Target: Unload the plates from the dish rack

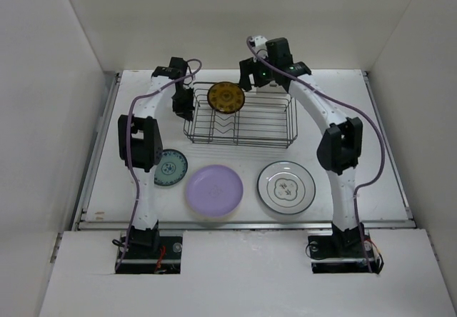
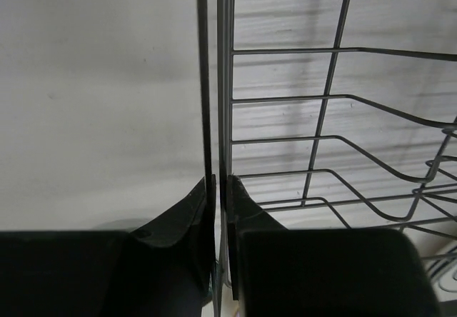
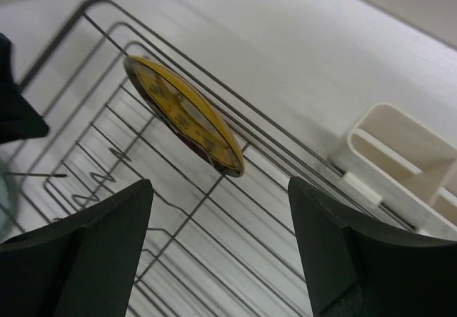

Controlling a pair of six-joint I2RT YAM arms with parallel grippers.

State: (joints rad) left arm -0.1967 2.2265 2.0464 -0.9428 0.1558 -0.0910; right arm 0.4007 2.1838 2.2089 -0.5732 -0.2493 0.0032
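- White walls (image 1: 250, 17) are closing in a white table (image 1: 378, 131), with the rack (image 1: 243, 121) sitting mid-table. How far along is this looking?
- Well along, I am judging. Three plates are lying flat in front of the rack: a teal plate (image 1: 173, 168) half behind the left arm (image 1: 139, 142), a lavender plate (image 1: 214, 190) and a green-rimmed plate (image 1: 286, 187). One brown plate (image 1: 226, 97) is standing on edge at the rack's far rim. Nothing else is showing in the wires, so that one is looking like the last.
- What are the grippers doing?
- The left gripper (image 2: 216, 188) is pinching the rack's left end wall, its fingers (image 2: 189, 213) nearly together with upright wires between them; steadying it, I am guessing. The right gripper (image 3: 219, 188) is hanging spread wide, holding nothing, with the brown plate ahead of it and touching neither finger.
- Is one view showing what another is missing?
- The overhead one is showing the unloaded plates, which neither wrist is catching clearly. The left wrist is settling that pinch, too small to read from above. The right wrist is showing the brown plate leaning on the rim wires and a white holder (image 3: 400, 160) clipped outside the rack, which I am not making out from above.
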